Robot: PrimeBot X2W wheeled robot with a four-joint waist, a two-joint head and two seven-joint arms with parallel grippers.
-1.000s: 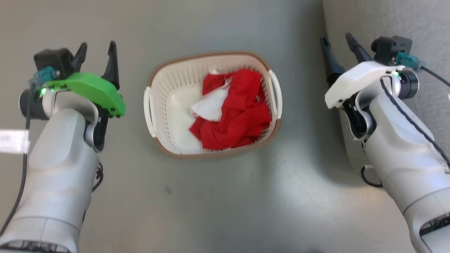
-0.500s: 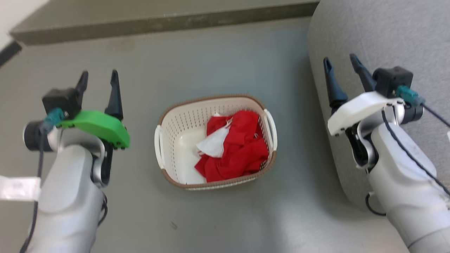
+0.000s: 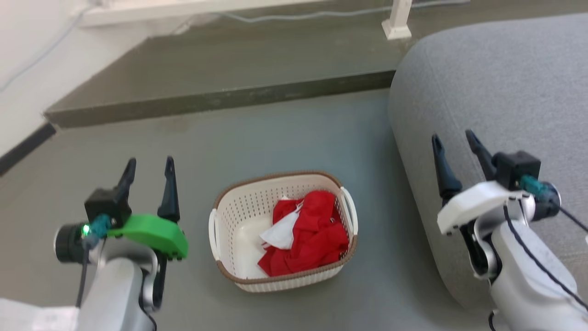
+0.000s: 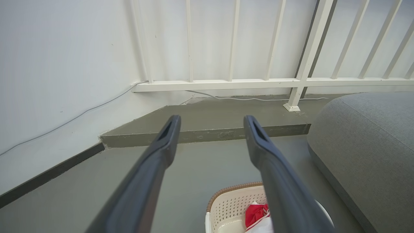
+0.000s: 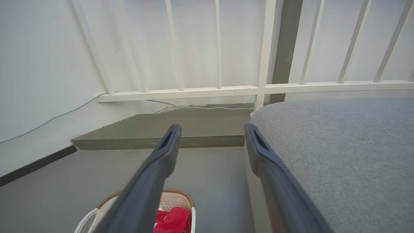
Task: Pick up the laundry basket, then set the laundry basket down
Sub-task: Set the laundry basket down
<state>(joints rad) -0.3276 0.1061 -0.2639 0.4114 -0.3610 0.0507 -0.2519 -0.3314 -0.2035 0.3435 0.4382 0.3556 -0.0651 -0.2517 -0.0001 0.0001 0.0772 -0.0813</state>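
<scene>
A home living room is showing: a grey fabric sofa (image 3: 496,92) is sitting on smooth grey floor (image 3: 275,138) near a cream plastic laundry basket (image 3: 257,202) holding red cloth (image 3: 317,239), white-barred railing (image 4: 226,84) behind.

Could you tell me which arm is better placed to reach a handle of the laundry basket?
Left, probably. The left gripper, open, hangs over bare floor beside the laundry basket, nearer its handle. The right gripper, also open, sits farther off, by the grey cushion.

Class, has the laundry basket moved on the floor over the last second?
No. The laundry basket keeps its place beside the grey sofa; the camera moved.
</scene>
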